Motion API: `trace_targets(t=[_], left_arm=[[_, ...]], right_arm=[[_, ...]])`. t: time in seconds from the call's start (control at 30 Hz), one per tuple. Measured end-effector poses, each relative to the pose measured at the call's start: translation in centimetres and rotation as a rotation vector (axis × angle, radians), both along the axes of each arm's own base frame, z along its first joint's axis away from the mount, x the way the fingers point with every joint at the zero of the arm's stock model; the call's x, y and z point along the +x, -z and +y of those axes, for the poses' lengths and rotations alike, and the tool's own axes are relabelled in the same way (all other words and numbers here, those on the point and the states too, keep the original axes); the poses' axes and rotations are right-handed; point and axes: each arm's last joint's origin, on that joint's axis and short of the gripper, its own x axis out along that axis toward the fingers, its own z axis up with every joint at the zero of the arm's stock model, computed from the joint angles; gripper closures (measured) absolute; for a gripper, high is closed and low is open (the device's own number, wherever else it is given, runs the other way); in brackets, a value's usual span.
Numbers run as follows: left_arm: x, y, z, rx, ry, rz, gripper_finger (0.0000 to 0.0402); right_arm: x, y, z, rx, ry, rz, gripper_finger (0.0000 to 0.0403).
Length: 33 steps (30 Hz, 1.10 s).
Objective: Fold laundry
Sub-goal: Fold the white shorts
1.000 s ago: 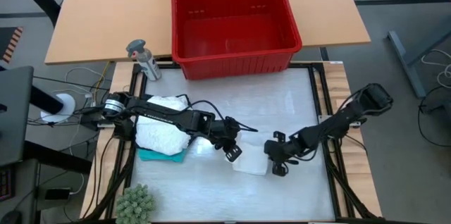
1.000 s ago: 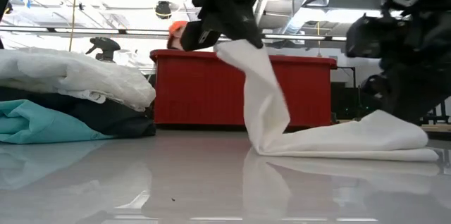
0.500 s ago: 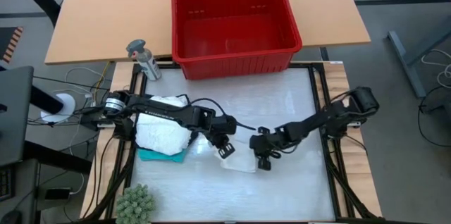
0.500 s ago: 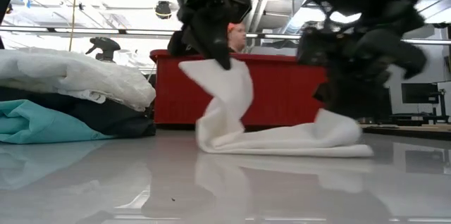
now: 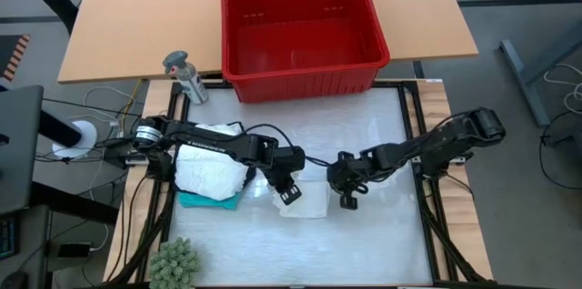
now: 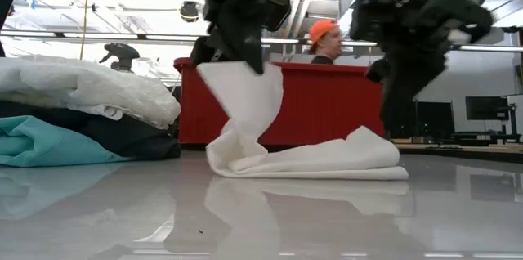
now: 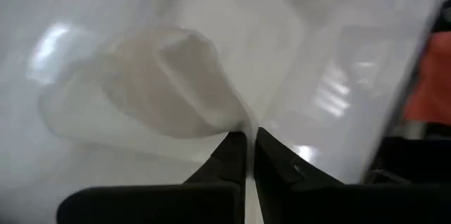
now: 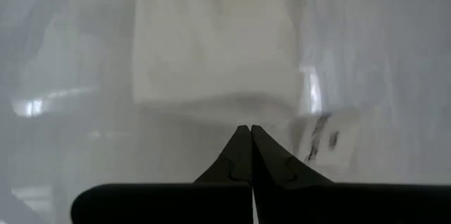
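I'm mid-fold on the white cloth point(image 5: 305, 203) at frame centre: my left claw point(image 5: 289, 192) pinches one edge up off the counter point(image 5: 382, 144), while my right claw point(image 5: 346, 194) is closed and empty just beside it. The pile point(image 5: 209, 171) at left looks stacked.

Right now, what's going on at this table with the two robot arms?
The robot is folding laundry. The left gripper is shut on a corner of a white cloth, holding it up off the table while the rest lies flat. The right gripper is shut and empty, just above the cloth's other end. More garments sit piled at the left, near an empty red basket.
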Motion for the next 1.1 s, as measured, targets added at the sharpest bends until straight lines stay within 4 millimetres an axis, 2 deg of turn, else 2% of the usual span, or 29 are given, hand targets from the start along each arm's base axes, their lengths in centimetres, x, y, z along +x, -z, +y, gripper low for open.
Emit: trace_targets(t=[0.17,0.43,0.7,0.97,1.1], left_arm=[[0.9,-0.7,-0.6,-0.093,0.008,-0.101,0.0401],[0.9,-0.8,-1.6,-0.119,0.016,-0.112,0.0401],[1.1,-0.9,-1.7,-0.126,-0.007,-0.126,0.0401],[1.5,-1.4,-2.6,-0.145,-0.028,-0.186,0.0401],[1.9,-0.4,-3.1,-0.131,-0.030,-0.174,0.0401]], right_arm=[[-0.3,0.5,1.5,-0.056,-0.024,0.011,0.0385],[-1.1,4.7,2.2,-0.059,0.010,0.105,0.0385],[-0.4,5.3,2.6,-0.047,0.005,0.074,0.0385],[0.0,5.3,1.9,-0.027,0.026,0.060,0.0385],[0.1,5.3,1.8,-0.023,0.033,0.051,0.0385]])
